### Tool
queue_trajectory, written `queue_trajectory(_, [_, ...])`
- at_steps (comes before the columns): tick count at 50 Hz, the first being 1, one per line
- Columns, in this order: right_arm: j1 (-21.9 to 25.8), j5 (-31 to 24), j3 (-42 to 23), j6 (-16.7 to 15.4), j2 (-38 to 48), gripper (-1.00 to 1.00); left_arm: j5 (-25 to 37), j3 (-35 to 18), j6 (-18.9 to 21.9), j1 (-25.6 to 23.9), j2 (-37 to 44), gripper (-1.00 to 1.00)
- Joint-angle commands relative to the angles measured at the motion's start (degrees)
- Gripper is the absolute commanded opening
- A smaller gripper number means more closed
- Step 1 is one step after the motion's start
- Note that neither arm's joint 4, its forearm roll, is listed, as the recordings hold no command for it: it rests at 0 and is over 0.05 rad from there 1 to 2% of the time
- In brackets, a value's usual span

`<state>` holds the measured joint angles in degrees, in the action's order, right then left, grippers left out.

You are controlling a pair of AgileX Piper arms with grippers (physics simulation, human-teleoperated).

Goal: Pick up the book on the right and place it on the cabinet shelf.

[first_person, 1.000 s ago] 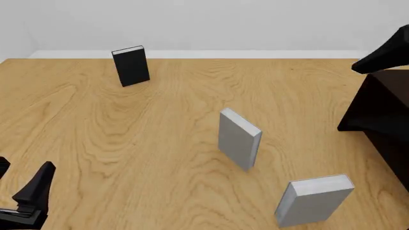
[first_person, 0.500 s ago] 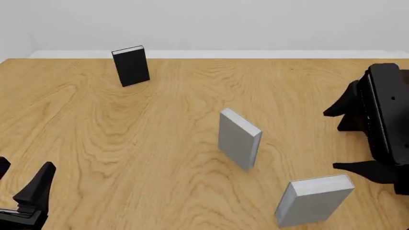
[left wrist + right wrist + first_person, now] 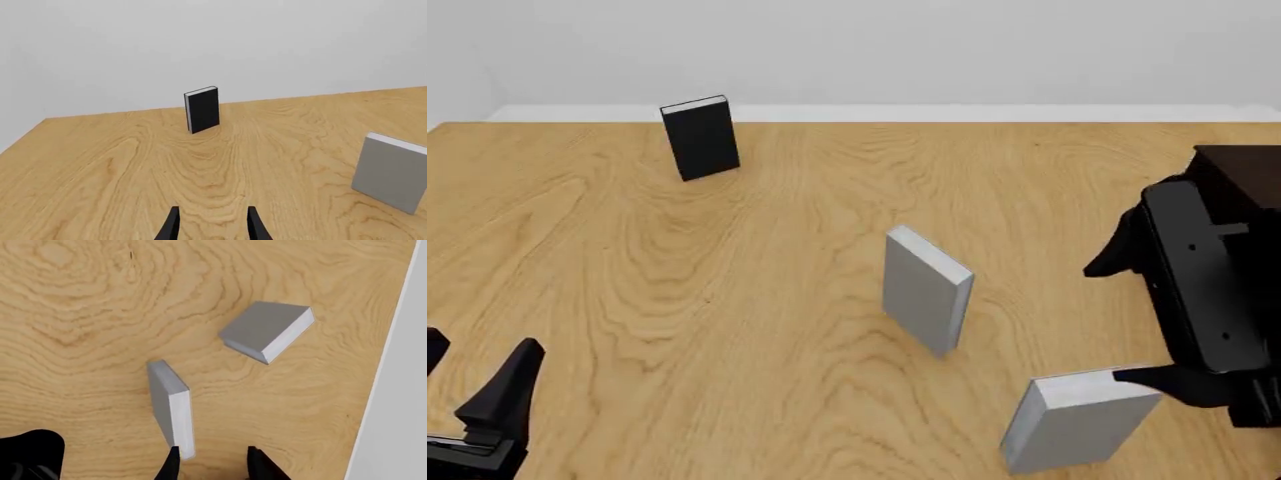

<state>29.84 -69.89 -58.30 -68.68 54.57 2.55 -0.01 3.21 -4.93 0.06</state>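
Observation:
The book (image 3: 1078,420), a plain light-grey slab, stands at the near right of the table; in the right wrist view the book (image 3: 170,407) lies just ahead of the fingers. My right gripper (image 3: 1105,322) hangs open above it with its jaws spread wide and nothing between them, and it shows open in its own view as the right gripper (image 3: 210,466). The dark cabinet (image 3: 1244,166) sits at the far right, mostly behind the right arm, with its shelf hidden. My left gripper (image 3: 474,375) rests open at the near left, seen as the left gripper (image 3: 213,230).
A second grey book (image 3: 928,290) stands mid-table, showing as the second grey book (image 3: 267,331) and the second grey book (image 3: 393,172). A black book (image 3: 701,137) stands far left by the wall, also the black book (image 3: 202,109). A dark shape (image 3: 27,456) fills one corner of the right wrist view.
The right arm has swung in from the far right edge, down and leftward, until its open gripper hangs over the right book. Nothing else has moved.

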Motion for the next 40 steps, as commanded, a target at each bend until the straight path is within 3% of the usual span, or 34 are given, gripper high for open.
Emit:
queue_trajectory(1, [2.36, 0.00, -0.23, 2.45, 2.25, 1.00, 0.13, 0.00, -0.04, -0.25, -0.01, 1.00])
queue_trajectory(8, [4.36, 0.05, -1.66, 4.95, 3.77, 1.00, 0.32, 0.00, 0.09, -0.16, -0.02, 1.00])
queue_trajectory(16, [4.34, 0.01, -0.73, 5.41, 3.67, 1.00, 0.30, 0.00, 0.09, 0.08, -0.01, 1.00])
queue_trajectory(19, [6.78, 0.03, -1.08, 8.29, 4.98, 1.00, 0.43, 0.00, 0.12, 0.04, -0.02, 1.00])
queue_trajectory(26, [6.47, 0.35, -0.02, 8.35, 4.85, 1.00, 0.53, 0.00, 0.29, 0.01, -0.02, 1.00])
queue_trajectory(28, [7.39, 0.56, -0.52, 9.78, 5.79, 1.00, 0.55, 0.00, 0.41, 0.06, -0.02, 1.00])
queue_trajectory(40, [6.90, 1.32, 0.02, 11.64, 7.97, 1.00, 0.87, 0.01, 0.44, -0.13, -0.02, 1.00])
